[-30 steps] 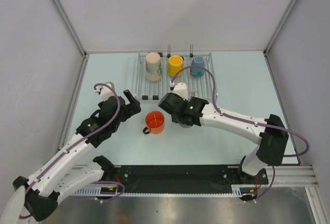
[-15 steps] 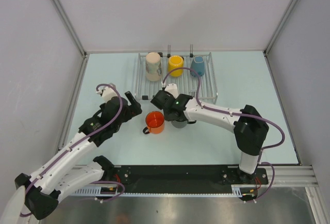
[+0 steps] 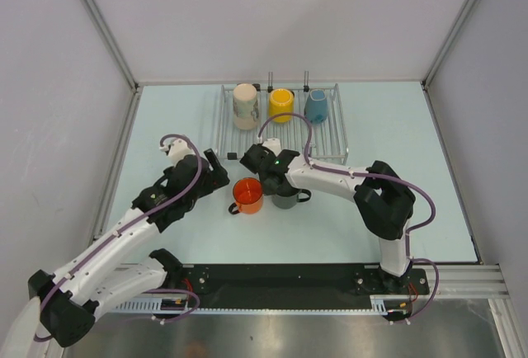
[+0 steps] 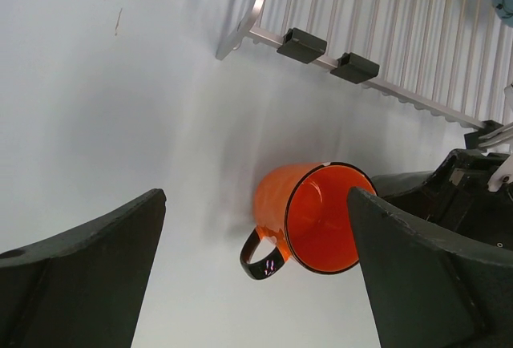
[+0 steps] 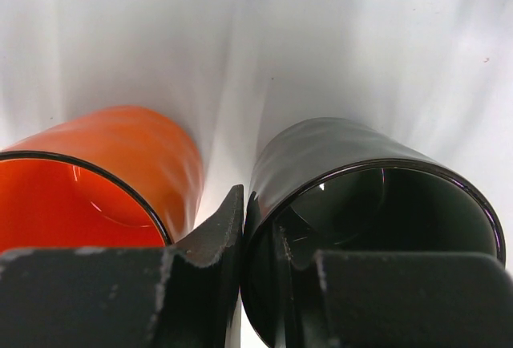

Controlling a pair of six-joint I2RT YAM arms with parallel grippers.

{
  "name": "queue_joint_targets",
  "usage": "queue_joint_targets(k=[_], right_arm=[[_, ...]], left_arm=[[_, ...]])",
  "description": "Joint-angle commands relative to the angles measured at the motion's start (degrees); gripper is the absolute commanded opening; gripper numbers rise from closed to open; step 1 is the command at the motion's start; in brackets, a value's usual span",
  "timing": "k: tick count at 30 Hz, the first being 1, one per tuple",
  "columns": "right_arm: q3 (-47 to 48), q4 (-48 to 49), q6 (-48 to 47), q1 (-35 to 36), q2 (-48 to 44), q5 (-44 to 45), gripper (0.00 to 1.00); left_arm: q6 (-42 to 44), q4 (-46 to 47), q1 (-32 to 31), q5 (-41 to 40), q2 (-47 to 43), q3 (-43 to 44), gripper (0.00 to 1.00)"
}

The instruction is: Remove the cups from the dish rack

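— Counting up: the orange cup (image 3: 247,195) stands on the bench (image 3: 396,168), just off the near edge of the rack (image 3: 326,139), with the grey cup (image 3: 285,200) close beside it.

— Grey one let go?

— No. The right claw (image 5: 268,240) is pinched on its rim, one finger inside. The left claw (image 4: 256,196) gapes wide, holding nothing.

— What's left?

— The cream cup (image 3: 245,105), yellow cup (image 3: 281,104) and blue cup (image 3: 316,106), along the rack's far edge. I'd say the orange cup crowds that outer finger.

Wears white shells over black joint housings on left arm (image 3: 111,244), seven o'clock, and right arm (image 3: 330,176), four o'clock. Trails purple cable in loops along both. Ends in matte black wedge fingers (image 5: 120,300), edges scuffed pale grey.
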Motion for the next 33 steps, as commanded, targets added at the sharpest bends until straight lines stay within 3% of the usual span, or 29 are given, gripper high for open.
queue_joint_targets(k=[1, 13, 19, 22, 33], right_arm=[[2.96, 1.78, -0.07, 0.55, -0.09, -0.54, 0.0], [1.55, 2.22, 1.51, 2.22, 0.7, -1.51, 0.01], [1.2, 1.69, 1.51, 2.22, 0.62, -0.98, 0.27], [1.02, 1.43, 1.69, 2.13, 0.09, -0.46, 0.32], [1.55, -2.26, 1.34, 2.31, -7.36, 3.94, 0.37]], left_arm=[[-1.19, 1.96, -0.03, 1.27, 1.24, -0.2, 1.0], [-1.63, 3.01, -0.55, 2.06, 2.56, -0.73, 1.0], [-1.63, 3.01, -0.82, 2.15, 2.56, -0.99, 1.0], [-1.81, 3.1, -0.99, 2.06, 2.56, -0.99, 1.0], [-0.93, 3.02, -1.35, 1.19, 3.79, 0.5, 1.0]])
